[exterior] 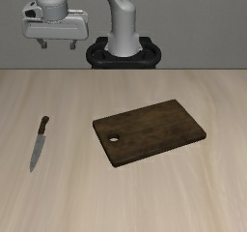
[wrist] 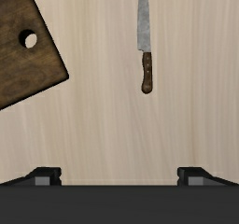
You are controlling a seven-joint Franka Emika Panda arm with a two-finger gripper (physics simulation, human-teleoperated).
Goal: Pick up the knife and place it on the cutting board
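Wrist view: your hand hangs spread and empty over the counter, with the knife not yet picked up.

You can see both fingertips standing wide apart with nothing between them. The knife lies flat on the bare counter well ahead of the hand, its dark wooden handle nearer the fingers and its blade pointing away. The cutting board lies off to one side of the knife, apart from it, with its hole near the edge facing the knife. In the exterior view your hand sits high above the counter, fingers pointing down. The knife lies far below and forward of it, and the cutting board lies well apart toward the exterior view's right.
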